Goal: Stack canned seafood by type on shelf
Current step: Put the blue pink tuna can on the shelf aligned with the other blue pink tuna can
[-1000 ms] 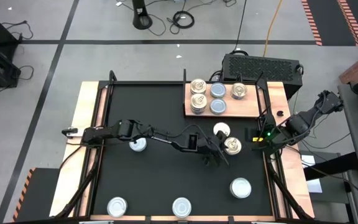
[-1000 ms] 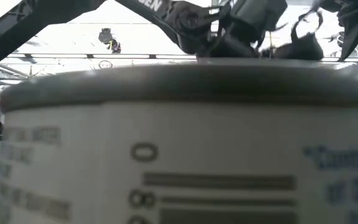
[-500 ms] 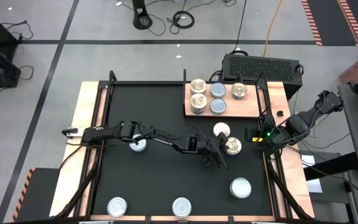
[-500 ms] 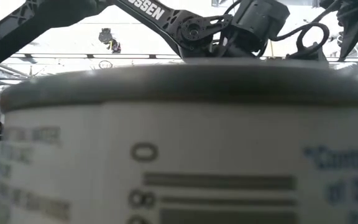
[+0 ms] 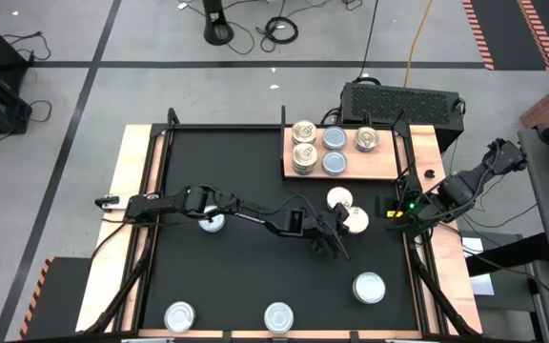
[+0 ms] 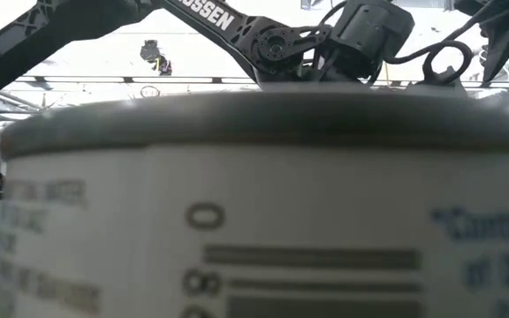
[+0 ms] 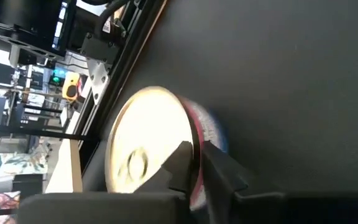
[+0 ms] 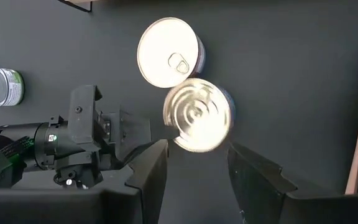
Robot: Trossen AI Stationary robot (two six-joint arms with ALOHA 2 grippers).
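My left gripper (image 5: 341,229) reaches across the mat and is shut on a gold-topped can (image 5: 355,220), which also shows in the left wrist view (image 7: 143,146) and the right wrist view (image 8: 197,115). A white-topped can (image 5: 339,200) stands right beside it on its base. The shelf (image 5: 389,157) lies at the far right and bears several cans, among them a silver stack (image 5: 303,158), pale-blue tops (image 5: 335,139) and a gold top (image 5: 366,140). My right gripper (image 8: 194,168) hangs open at the table's right edge (image 5: 416,211) and holds nothing. My left gripper pinches the gold-topped can at its rim (image 7: 191,163) on the side facing the arm. One finger (image 7: 180,155) lies over the lid and the other (image 7: 219,168) against the side wall. The fingers come from the table's left. The can sits tilted; whether it is clear of the mat, I cannot tell.
Loose cans stand on the black mat at the left (image 5: 212,221), the near right (image 5: 368,286) and along the near edge (image 5: 278,316) (image 5: 178,314). One can fills the low view (image 6: 254,203) right at the camera. A black ventilated box (image 5: 400,100) sits behind the shelf.
The gold-topped can has tipped in my left gripper, and its lid now glares bright from above where the pattern showed before. My left wrist has come down a little in the low view.
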